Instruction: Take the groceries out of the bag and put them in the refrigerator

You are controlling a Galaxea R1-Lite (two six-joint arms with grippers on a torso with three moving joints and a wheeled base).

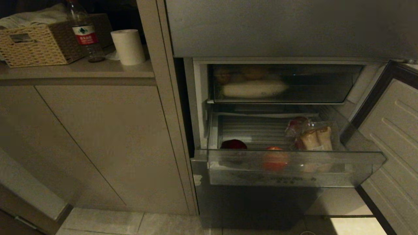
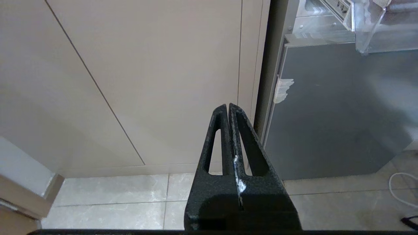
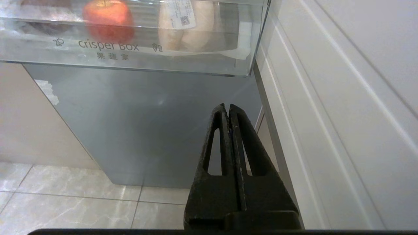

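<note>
The grey-steel refrigerator (image 1: 287, 29) stands with its middle door (image 1: 392, 137) swung open to the right. A clear crisper drawer (image 1: 294, 169) is pulled out; in it lie a red-orange apple (image 1: 275, 158), a dark red fruit (image 1: 233, 144) and a pack of pale beige lumps (image 1: 315, 137). A higher clear drawer (image 1: 284, 85) holds pale food. The bag is out of view. My left gripper (image 2: 228, 106) is shut and empty, low before the beige cabinet. My right gripper (image 3: 227, 106) is shut and empty, below the drawer near the open door. Neither arm shows in the head view.
Left of the fridge is a beige cabinet (image 1: 98, 143) with a counter carrying a wicker basket (image 1: 36, 44), a clear water bottle with a red label (image 1: 84, 32) and a white paper roll (image 1: 128, 46). Pale floor tiles (image 2: 111, 202) lie below. A white cable (image 2: 400, 189) curls on the floor.
</note>
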